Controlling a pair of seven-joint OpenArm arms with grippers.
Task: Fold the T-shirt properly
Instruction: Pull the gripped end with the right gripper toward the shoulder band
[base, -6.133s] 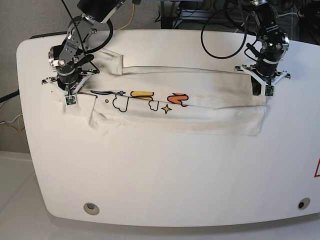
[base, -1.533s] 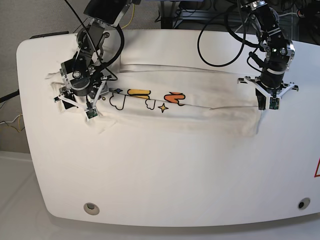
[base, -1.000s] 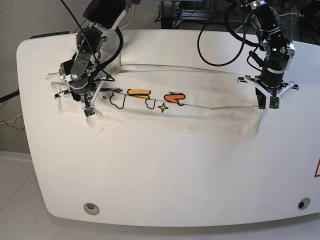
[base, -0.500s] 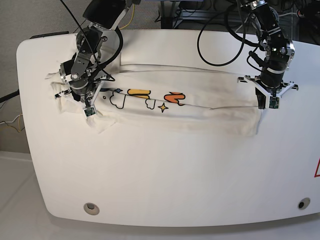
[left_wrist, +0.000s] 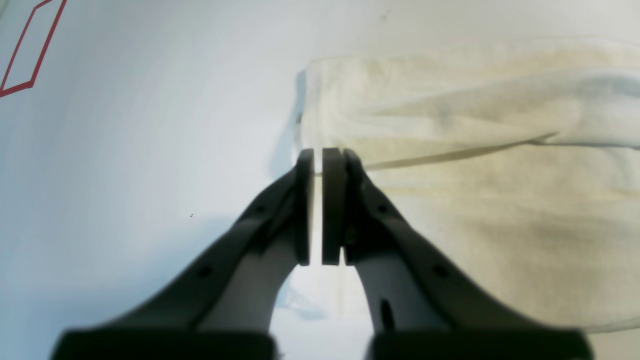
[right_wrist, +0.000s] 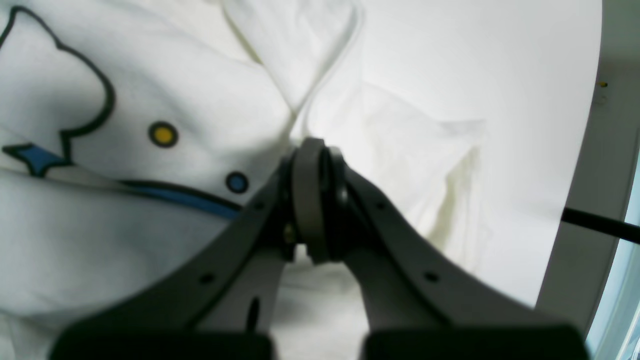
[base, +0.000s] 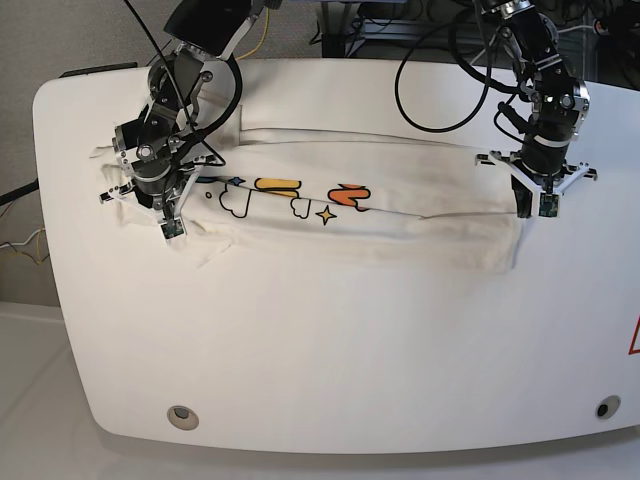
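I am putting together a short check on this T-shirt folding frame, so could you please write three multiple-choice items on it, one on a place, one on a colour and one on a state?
1. Where on the table does the T-shirt lie in the base view?
A. in a band across the far half
B. bunched by the near edge
C. hanging off the near edge

2. What colour is the small round dot printed next to the blue dot in the right wrist view?
A. green
B. yellow
C. red

3. How do the jaws of the right gripper stand?
A. wide open
B. half open
C. shut

Answers:
1 A, the cloth stretches between the two arms and the near half is bare.
2 B, the yellow dot sits up and left of the blue one.
3 C, the fingertips meet with no gap.
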